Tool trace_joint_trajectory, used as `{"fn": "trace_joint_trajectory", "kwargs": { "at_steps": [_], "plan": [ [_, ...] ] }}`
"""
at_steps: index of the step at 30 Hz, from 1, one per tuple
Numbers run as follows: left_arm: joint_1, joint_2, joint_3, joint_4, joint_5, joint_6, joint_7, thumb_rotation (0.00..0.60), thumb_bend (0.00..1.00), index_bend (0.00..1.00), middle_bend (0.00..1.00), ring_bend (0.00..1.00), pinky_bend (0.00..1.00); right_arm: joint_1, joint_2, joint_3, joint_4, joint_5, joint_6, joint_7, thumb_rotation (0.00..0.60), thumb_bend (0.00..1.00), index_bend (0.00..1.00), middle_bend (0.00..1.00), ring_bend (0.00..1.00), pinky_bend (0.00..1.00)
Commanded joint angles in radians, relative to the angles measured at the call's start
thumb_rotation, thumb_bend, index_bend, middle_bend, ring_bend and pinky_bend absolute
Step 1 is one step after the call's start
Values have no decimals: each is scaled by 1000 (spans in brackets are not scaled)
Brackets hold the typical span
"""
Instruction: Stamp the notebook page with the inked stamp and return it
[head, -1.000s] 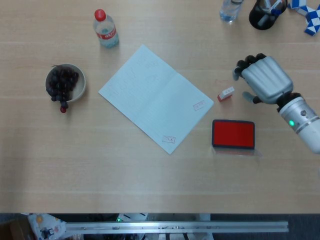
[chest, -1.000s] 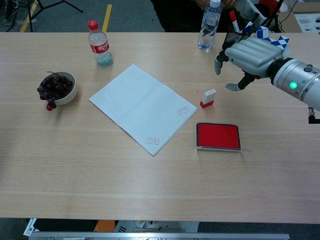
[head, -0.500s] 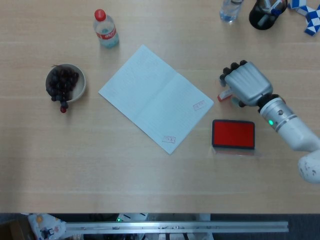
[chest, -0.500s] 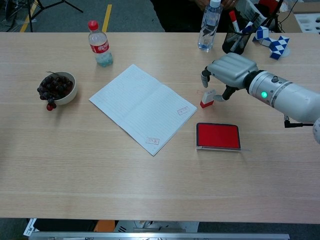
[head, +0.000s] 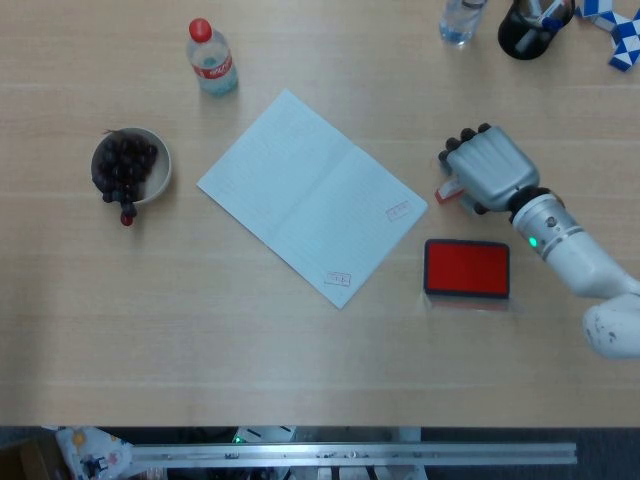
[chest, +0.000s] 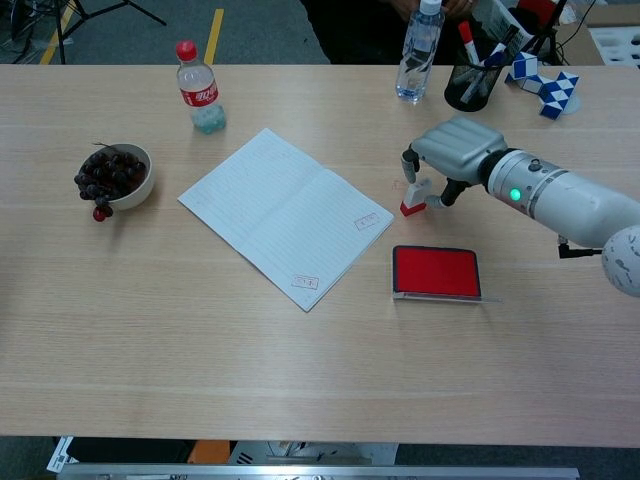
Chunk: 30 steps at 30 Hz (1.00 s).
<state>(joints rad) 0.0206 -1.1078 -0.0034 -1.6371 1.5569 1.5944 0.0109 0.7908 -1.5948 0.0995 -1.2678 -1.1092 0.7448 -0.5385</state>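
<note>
One right hand (chest: 450, 160) in view, lowered over the stamp (chest: 415, 199), fingers curled down around its upper part; firm grip or mere touch impossible to tell. Stamp upright on the table (chest: 200, 330), red base showing below the fingers, just right of the open notebook (chest: 280, 215) and just above the red ink pad (chest: 436, 272). Two red stamp marks (chest: 368, 222) already on the page's right side. Bowl of grapes (chest: 112, 178) and cola bottle (chest: 198, 88) far left.
</note>
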Motion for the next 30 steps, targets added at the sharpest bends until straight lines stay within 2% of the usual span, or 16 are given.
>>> {"fn": "trace_joint_trajectory", "kwargs": {
  "at_steps": [1, 22, 30],
  "plan": [
    [1, 0, 0, 1, -1, 0, -1, 600, 193, 268, 233, 169, 104, 7, -12, -2, 14, 7, -4, 2, 600, 268, 448, 368, 291, 348],
    [1, 0, -2, 3, -9, -7, 0, 600, 192, 268, 233, 169, 105, 30, -46, -10, 51, 34, 2, 10, 600, 303, 498, 397, 308, 348],
    [0, -2, -3, 5, -11, -9, 0, 600, 192, 268, 232, 169, 105, 31, -52, -13, 59, 39, 8, 12, 600, 332, 593, 443, 340, 348]
  ]
}}
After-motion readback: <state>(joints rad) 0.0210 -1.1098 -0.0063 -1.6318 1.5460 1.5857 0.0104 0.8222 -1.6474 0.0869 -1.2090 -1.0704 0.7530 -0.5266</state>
